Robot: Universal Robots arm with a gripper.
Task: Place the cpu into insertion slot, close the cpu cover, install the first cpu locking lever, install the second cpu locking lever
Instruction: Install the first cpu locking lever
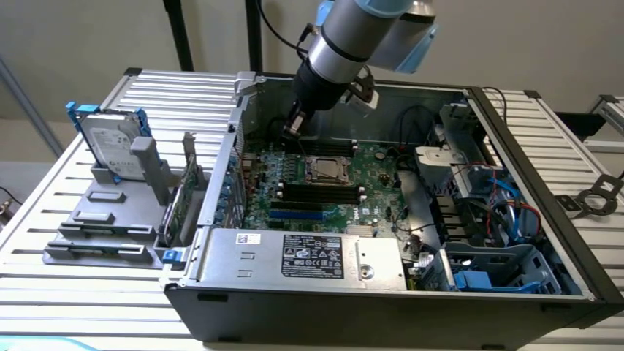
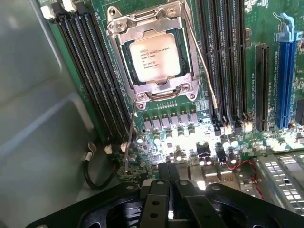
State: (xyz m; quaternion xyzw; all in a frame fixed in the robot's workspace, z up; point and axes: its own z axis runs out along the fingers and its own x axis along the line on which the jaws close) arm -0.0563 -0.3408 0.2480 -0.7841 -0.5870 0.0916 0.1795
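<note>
cpu (image 2: 155, 57), lettered, under cpu cover (image 2: 147, 23)

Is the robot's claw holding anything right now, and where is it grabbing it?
Nothing. The gripper hangs empty above the board; the cpu already lies in the insertion slot under the cpu cover.

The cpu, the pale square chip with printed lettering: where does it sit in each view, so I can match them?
Exterior view: the pale square cpu lies near the middle of the green circuit board.
Wrist view: the cpu is framed by the silvery metal cpu cover.
Shared landmark: the long black memory slots flanking it.
</note>
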